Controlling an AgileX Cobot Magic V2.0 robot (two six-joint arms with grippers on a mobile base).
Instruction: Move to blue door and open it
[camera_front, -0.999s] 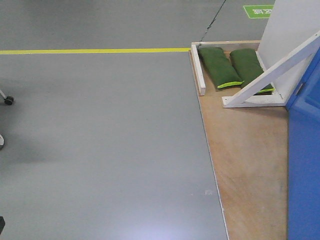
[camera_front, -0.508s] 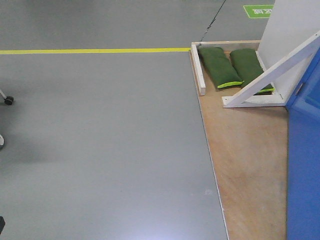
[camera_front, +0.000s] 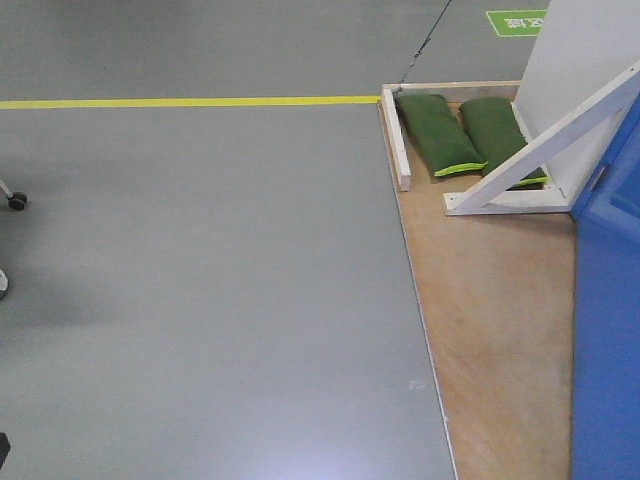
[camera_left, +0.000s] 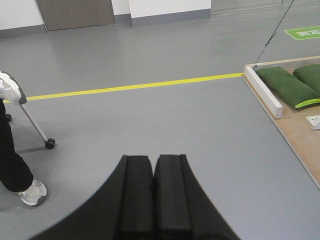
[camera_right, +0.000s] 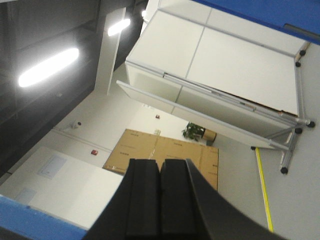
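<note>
Smooth grey floor (camera_front: 200, 300) with a faint sheen fills most of the front view. The blue door (camera_front: 608, 330) is a flat, glossy bright-blue slab along the right edge, from mid-height down to the near corner, beside the right side of a plywood platform (camera_front: 495, 320) with visible grain. At the far right rises a plain white panel (camera_front: 585, 60), propped by a white-painted diagonal brace (camera_front: 545, 145). Two plump dark-green sandbags (camera_front: 437, 133) with lime edging lie side by side on the platform's far end. A thin yellow line (camera_front: 190, 101) crosses the floor. The left pincer (camera_left: 153, 165), matte black with rounded shoulders, is clenched on nothing over the floor; the right pincer (camera_right: 160, 167) is likewise clenched and empty, aimed upward. A small caster (camera_front: 17, 201) sits at far left.
</note>
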